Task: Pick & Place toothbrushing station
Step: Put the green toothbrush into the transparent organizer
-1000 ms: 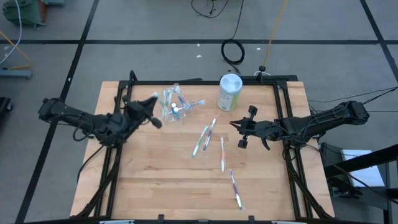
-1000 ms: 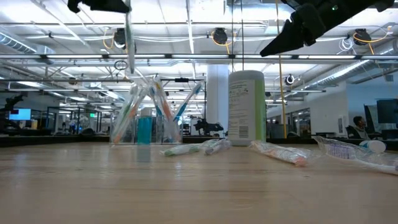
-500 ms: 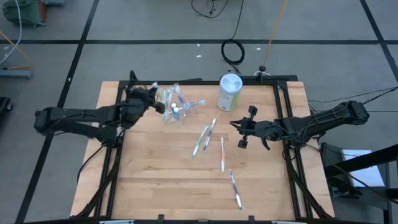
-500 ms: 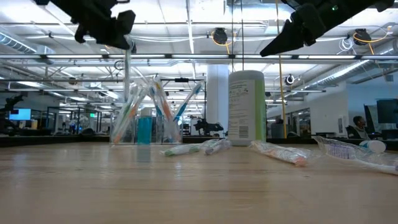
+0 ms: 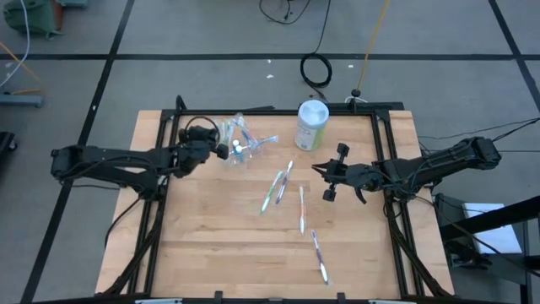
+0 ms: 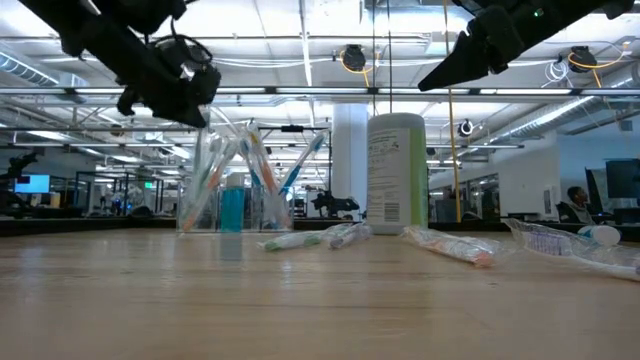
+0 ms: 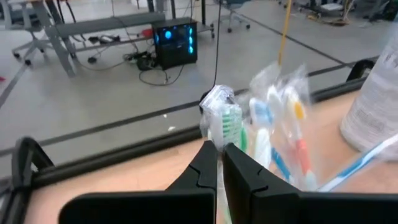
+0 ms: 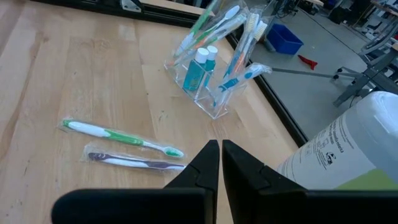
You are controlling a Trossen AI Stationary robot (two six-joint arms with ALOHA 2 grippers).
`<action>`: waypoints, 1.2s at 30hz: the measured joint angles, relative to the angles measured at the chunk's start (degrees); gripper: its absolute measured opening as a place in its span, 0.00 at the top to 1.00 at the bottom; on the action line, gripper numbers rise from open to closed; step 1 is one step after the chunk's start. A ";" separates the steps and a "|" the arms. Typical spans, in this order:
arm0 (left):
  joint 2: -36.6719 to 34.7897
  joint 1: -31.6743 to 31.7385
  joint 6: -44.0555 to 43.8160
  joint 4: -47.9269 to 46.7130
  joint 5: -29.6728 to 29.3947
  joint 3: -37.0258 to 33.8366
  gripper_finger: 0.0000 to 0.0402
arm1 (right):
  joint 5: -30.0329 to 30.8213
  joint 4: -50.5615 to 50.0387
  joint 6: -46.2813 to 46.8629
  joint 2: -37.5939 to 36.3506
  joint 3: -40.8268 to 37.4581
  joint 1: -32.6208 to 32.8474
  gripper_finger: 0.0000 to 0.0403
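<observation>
Pale wood tabletop (image 5: 211, 236), with the toothbrushing station (image 5: 239, 142) standing just beside the pale-green canister (image 5: 310, 125). My left gripper (image 5: 221, 149) is clenched on a wrapped green toothbrush (image 7: 225, 121), right next to the station. I'd bring the brush upright over the cup's open top before letting go. My right gripper (image 5: 317, 171) waits clenched and empty, on the canister's near side.

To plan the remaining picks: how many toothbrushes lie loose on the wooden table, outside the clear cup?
4 wrapped slim toothbrushes: a green one beside a second at mid-table, a third right of them, a fourth near the front edge. Others may overlap unseen.
</observation>
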 joint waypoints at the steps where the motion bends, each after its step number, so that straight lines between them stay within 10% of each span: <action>1: 0.61 -0.03 -0.29 0.52 0.00 -0.60 0.99 | -0.01 -0.01 0.00 0.00 -0.01 0.00 0.97; 10: 5.40 -0.02 -5.79 3.49 1.99 -2.20 0.98 | -0.01 -0.01 0.00 0.00 0.00 0.00 0.97; 36: 6.32 -0.02 1.09 4.46 8.76 -2.27 0.56 | 0.00 -0.01 0.00 0.00 0.00 0.00 0.97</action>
